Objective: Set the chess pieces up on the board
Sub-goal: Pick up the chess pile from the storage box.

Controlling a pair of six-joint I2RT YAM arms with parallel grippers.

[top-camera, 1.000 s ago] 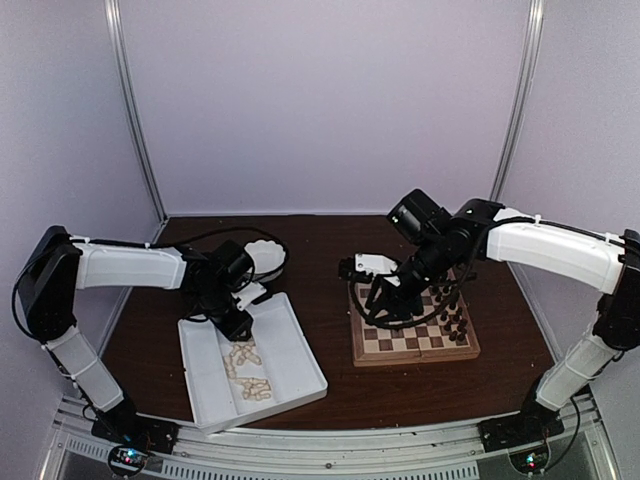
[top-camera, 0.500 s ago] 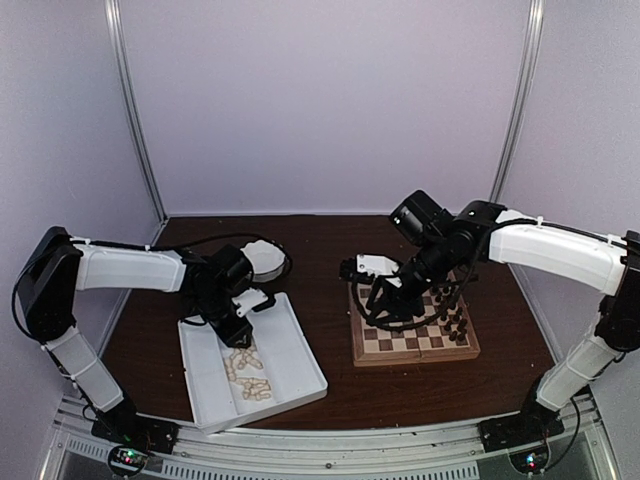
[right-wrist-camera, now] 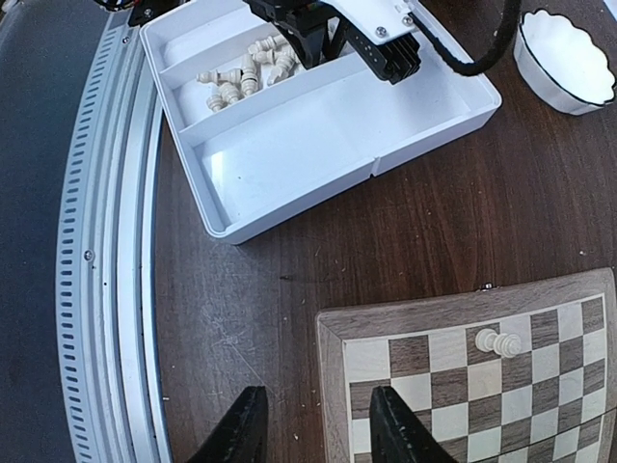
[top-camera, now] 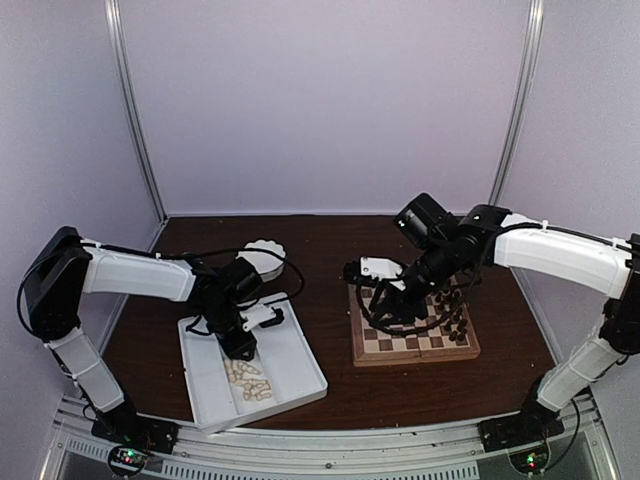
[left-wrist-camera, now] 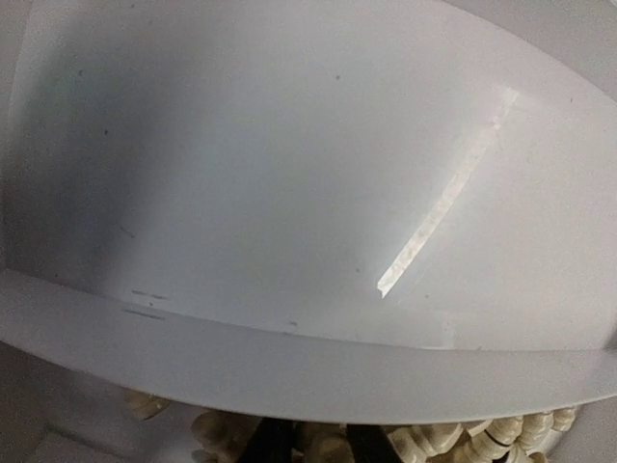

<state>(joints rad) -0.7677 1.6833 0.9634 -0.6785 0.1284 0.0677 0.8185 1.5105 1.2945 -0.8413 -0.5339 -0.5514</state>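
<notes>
Pale lilac walls enclose a dark wooden counter [top-camera: 330, 290]. Cream chess pieces [right-wrist-camera: 241, 77] lie heaped in the middle compartment of a white divided tray [top-camera: 295, 360] on the counter's left half. Dark chess pieces [top-camera: 455, 322] stand clustered along the right side of the board [top-camera: 400, 345], which lies on the right half, well apart from the tray. One cream piece [right-wrist-camera: 498, 341] rests alone on the board in the row nearest the tray; whether it stands upright cannot be told.

Left tool [right-wrist-camera: 289, 34] reaches down into the cream heap with its dark fingers among the pieces; whether it grips one cannot be told. Right tool [right-wrist-camera: 318, 429] hovers over the board's tray-side edge, jaws apart and empty. A white scalloped bowl [right-wrist-camera: 569, 58] sits beyond the tray.

Step in hand, as judged: taking one cream piece from the heap. Good practice is to single out one piece, close across its stem rather than its base, and lift straight up clear of the divider wall. Carried upright, the piece can seat squarely on its square without toppling neighbours.
</notes>
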